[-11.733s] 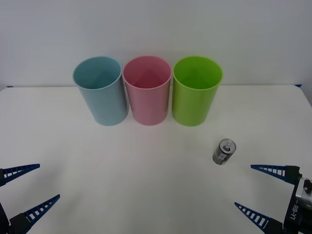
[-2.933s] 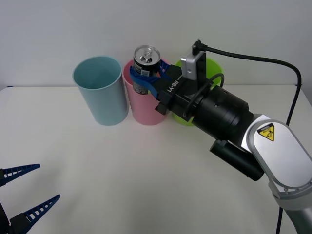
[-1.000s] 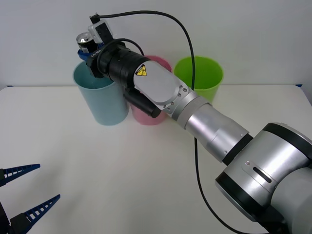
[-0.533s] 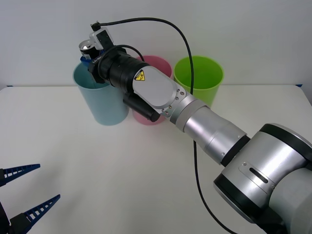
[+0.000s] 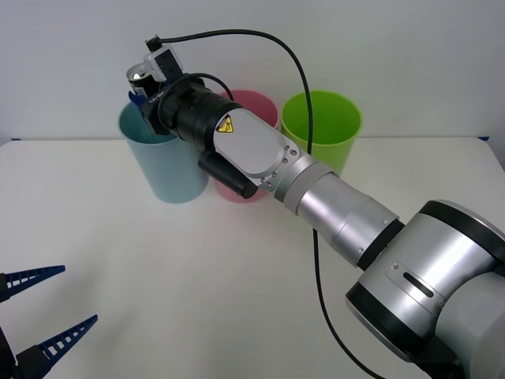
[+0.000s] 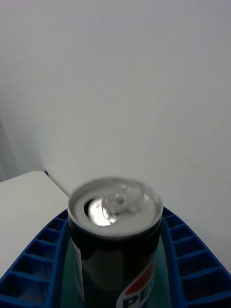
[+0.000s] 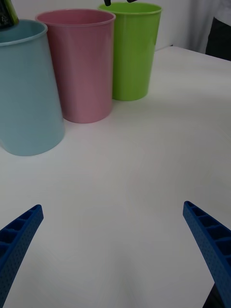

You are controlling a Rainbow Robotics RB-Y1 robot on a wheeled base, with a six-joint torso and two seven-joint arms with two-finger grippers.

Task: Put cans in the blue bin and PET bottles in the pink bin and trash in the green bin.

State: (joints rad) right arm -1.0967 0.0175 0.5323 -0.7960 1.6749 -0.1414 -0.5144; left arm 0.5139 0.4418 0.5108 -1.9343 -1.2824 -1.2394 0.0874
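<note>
My right gripper [image 5: 140,93] is opening around the can [image 5: 142,76], a small silver-topped can with a dark label, upright just above the rim of the blue bin [image 5: 164,170]. In the right wrist view the can [image 6: 114,236] sits between the blue ribbed fingers [image 6: 43,260]. The pink bin [image 5: 256,104] stands beside the blue one, partly hidden by my right arm, and the green bin [image 5: 319,130] is to its right. My left gripper [image 5: 39,312] hangs open low at the near left, far from the bins. PET bottles and trash are out of view.
The three bins stand in a row at the table's far side against a white wall: blue bin [image 7: 26,96], pink bin [image 7: 82,67], green bin [image 7: 130,48]. My right arm and its black cable stretch across the pink bin. The white table [image 5: 197,300] lies bare in front of the bins.
The right gripper took the can from the table's right side and carried it left past the pink bin. In the last second it sank slightly over the blue bin. The left arm stayed still.
</note>
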